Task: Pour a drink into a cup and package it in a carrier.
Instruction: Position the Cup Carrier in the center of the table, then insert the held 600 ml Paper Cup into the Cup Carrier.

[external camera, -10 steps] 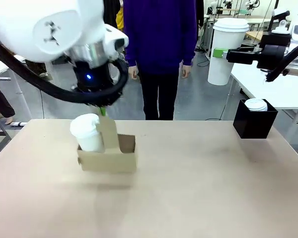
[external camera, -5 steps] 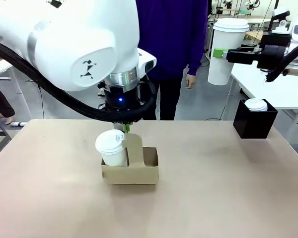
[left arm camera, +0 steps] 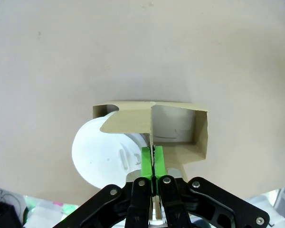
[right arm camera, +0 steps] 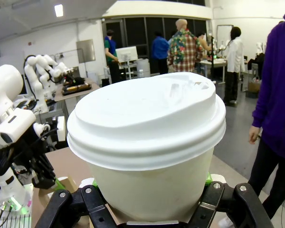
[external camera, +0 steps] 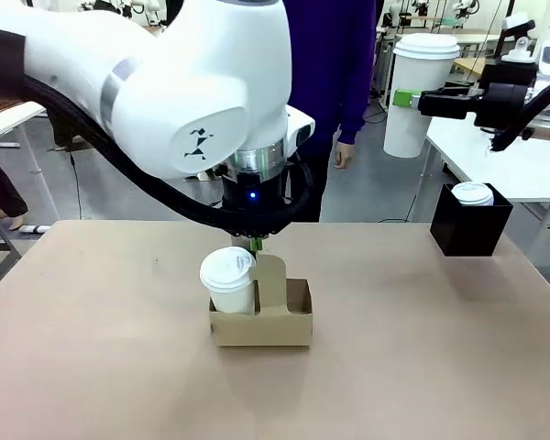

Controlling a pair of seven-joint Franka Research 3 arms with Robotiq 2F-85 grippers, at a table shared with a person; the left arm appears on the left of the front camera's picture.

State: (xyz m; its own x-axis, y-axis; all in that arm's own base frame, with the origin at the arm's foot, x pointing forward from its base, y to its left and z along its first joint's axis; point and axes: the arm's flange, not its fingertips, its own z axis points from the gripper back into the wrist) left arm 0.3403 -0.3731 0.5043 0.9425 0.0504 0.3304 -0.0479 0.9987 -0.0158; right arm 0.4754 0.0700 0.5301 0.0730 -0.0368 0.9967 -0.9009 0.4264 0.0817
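Note:
My left gripper (external camera: 256,245) is shut on the upright handle tab of the brown cardboard carrier (external camera: 266,325), which sits low at the table's middle. The white cup (external camera: 229,278), with its domed lid on, stands in the carrier's left slot; the right slot is empty. In the left wrist view the green pads (left arm camera: 147,160) pinch the tab, with the carrier (left arm camera: 202,137) and the cup lid (left arm camera: 99,152) below. The drink is hidden under the lid. My right gripper (external camera: 405,98) hangs high at the right, shut on a second lidded white cup (external camera: 426,87), which looms close in the right wrist view (right arm camera: 147,123).
A black cube-shaped box (external camera: 470,227) with a lidded cup (external camera: 473,192) in it stands at the table's far right. A person in a purple top (external camera: 339,64) stands at the far side. Bare tabletop (external camera: 101,367) lies around the carrier.
My left arm has carried the carrier and cup rightward from the table's left to its middle, and lower. The person has shifted right. The right arm has not moved.

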